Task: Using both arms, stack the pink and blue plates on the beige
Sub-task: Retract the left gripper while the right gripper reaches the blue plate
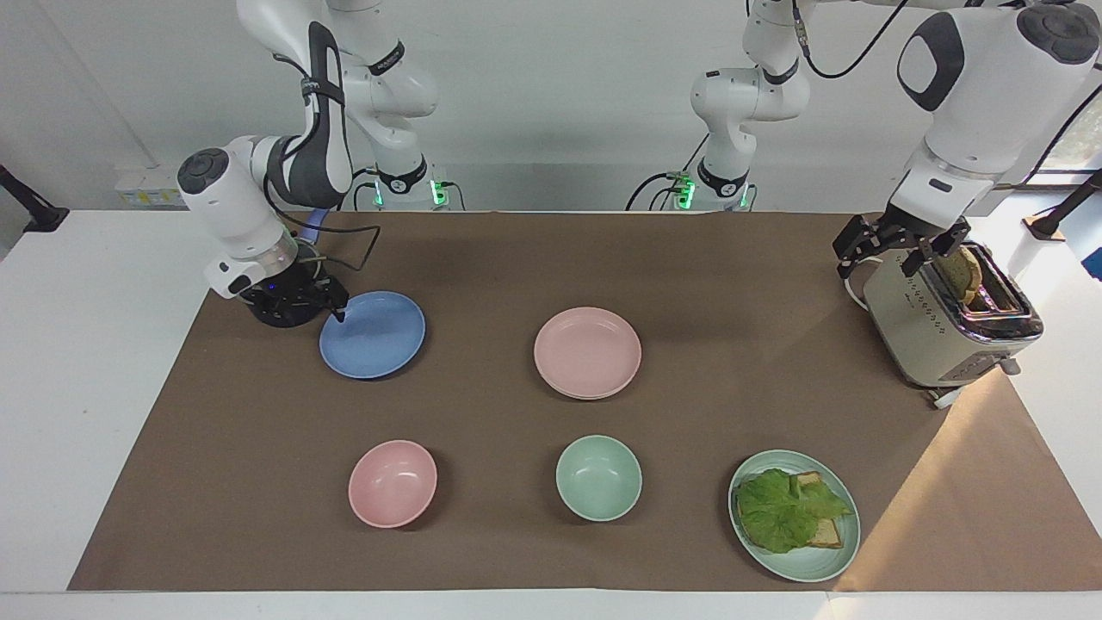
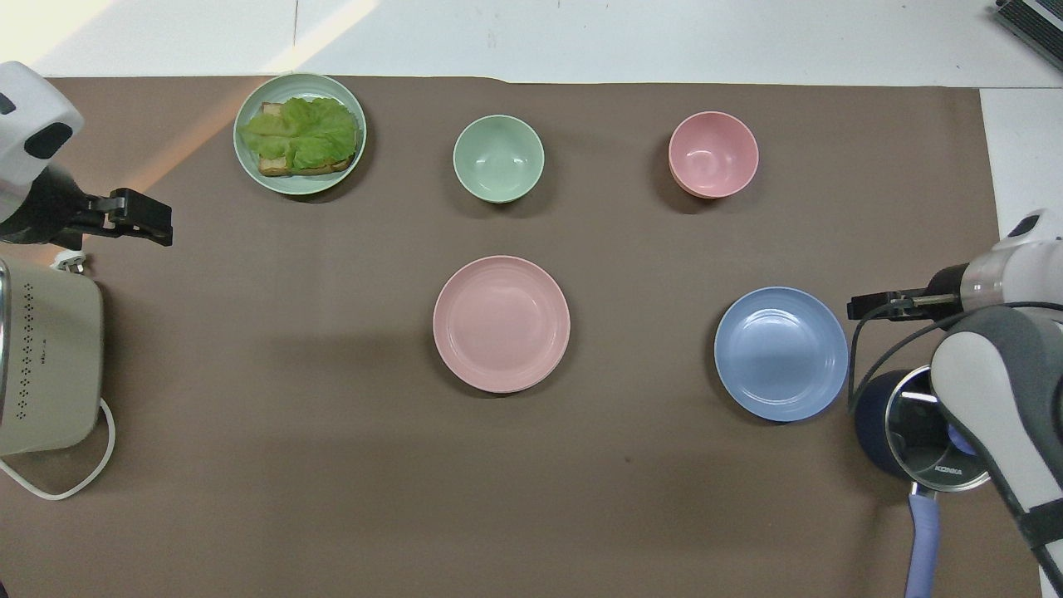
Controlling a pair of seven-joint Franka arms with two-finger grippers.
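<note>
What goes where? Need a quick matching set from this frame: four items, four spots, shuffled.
Items:
1. blue plate
2. pink plate
3. lettuce sandwich
4. toast

Spots:
A. in the toaster
B. mid-mat, with nothing on it
C. beside the pot, by the right gripper
D. on the green plate

Pairs: 1-C, 2-B, 3-D, 4-A
</note>
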